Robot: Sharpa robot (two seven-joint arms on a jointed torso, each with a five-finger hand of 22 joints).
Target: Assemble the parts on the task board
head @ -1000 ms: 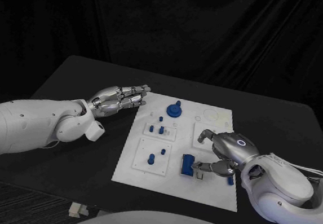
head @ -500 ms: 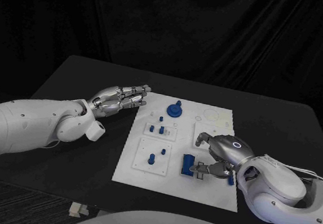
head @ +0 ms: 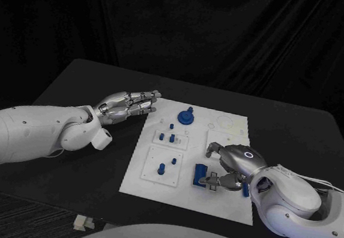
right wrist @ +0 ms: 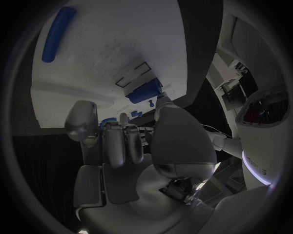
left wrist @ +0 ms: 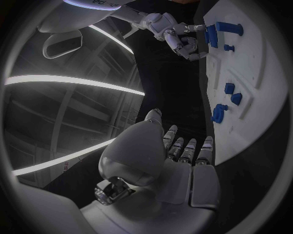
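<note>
The white task board (head: 212, 205) lies mid-table. On it are a round blue part with a peg (head: 186, 118), small blue pegs (head: 167, 136), one peg (head: 162, 168) and a blue block (head: 200, 176). My right hand (head: 234, 163) hangs over the board's near right part, its fingers curled down right beside the block; whether they grip anything is hidden. In the right wrist view, my right hand (right wrist: 140, 146) has its thumb tip next to a blue piece (right wrist: 145, 91), and a long blue bar (right wrist: 58, 27) lies farther off. My left hand (head: 128, 105) rests by the board's far left corner, fingers straight, holding nothing.
Black table (head: 79, 99) surrounds the board, with bare board (head: 228, 124) at the far right. In the left wrist view my left hand (left wrist: 165, 161) sits beside the board's edge (left wrist: 256, 122), and my right hand (left wrist: 174, 36) works at the block (left wrist: 214, 34).
My right hand has barely moved and is still beside the blue block. The left arm and the other parts have stayed put.
</note>
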